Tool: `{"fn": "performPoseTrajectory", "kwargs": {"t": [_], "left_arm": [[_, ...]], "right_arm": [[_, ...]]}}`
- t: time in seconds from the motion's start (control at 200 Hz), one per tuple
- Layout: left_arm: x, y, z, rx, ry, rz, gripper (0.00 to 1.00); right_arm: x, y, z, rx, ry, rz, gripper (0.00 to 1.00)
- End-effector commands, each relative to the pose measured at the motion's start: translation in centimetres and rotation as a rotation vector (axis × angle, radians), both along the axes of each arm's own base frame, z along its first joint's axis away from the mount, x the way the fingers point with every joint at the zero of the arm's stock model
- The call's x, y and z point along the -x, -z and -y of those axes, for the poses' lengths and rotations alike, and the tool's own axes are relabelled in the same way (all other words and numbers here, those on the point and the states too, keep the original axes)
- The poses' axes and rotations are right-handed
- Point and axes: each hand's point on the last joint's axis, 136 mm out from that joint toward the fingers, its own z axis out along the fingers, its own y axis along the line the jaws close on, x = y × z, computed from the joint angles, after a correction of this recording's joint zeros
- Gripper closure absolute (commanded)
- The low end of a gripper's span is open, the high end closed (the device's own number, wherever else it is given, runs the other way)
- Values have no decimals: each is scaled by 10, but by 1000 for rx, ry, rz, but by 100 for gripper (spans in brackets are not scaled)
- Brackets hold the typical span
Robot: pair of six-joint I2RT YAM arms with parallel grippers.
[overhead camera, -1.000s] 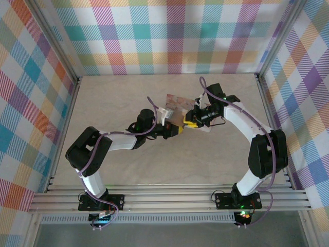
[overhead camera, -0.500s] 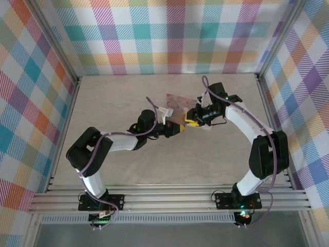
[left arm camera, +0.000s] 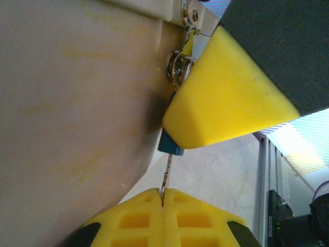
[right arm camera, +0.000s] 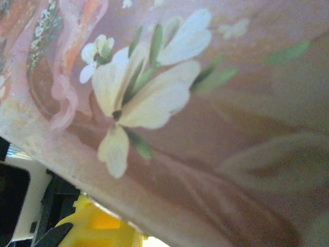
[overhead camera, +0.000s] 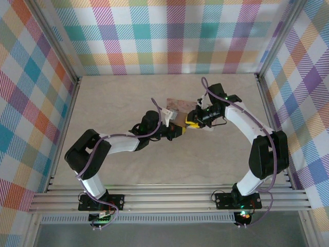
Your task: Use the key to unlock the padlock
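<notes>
In the left wrist view my left gripper (left arm camera: 163,198) is shut on the thin grey key (left arm camera: 166,175). The key's tip runs up into the bottom of the small blue padlock (left arm camera: 169,144). Most of the padlock is hidden under a yellow finger (left arm camera: 226,98) of my right gripper, which grips it. The silvery shackle (left arm camera: 178,66) hangs at the box's clasp. From above, the left gripper (overhead camera: 181,129) and right gripper (overhead camera: 190,122) meet at the front of the pink box (overhead camera: 180,105). The flowered box lid (right arm camera: 169,103) fills the right wrist view.
The box's pale front wall (left arm camera: 77,103) stands close on the left of the key. Bare table (overhead camera: 216,159) lies in front of the grippers. The checked walls and metal rail (overhead camera: 169,198) frame the workspace.
The left arm has shifted slightly to the right, toward the box. The right gripper has stayed at the padlock.
</notes>
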Motion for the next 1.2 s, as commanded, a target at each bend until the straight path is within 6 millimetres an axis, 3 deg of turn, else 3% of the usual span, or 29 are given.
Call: {"fn": "performPoseTrajectory", "kwargs": {"t": [0.0, 0.15, 0.385, 0.49, 0.685, 1.02, 1.105, 1.195], "left_arm": [[3, -43, 10, 30, 39, 151, 100], [1, -46, 12, 65, 51, 111, 100], [-18, -58, 4, 249, 32, 7, 100], [-16, -51, 4, 218, 45, 19, 100], [3, -8, 1, 46, 38, 67, 100], [22, 79, -16, -87, -83, 40, 100], [22, 92, -17, -100, -102, 40, 100], [21, 100, -16, -98, -110, 47, 100]], "right_arm": [[4, -25, -15, -58, -50, 31, 100], [5, -23, -17, -61, -53, 22, 100], [8, -21, -21, -83, -64, 19, 100], [8, -15, -21, -88, -59, 16, 100], [11, 6, -22, -87, -27, 5, 100], [35, 90, -8, 24, -20, 39, 100], [36, 100, -7, 25, -21, 44, 100], [37, 106, -8, 18, -23, 38, 92]]}}
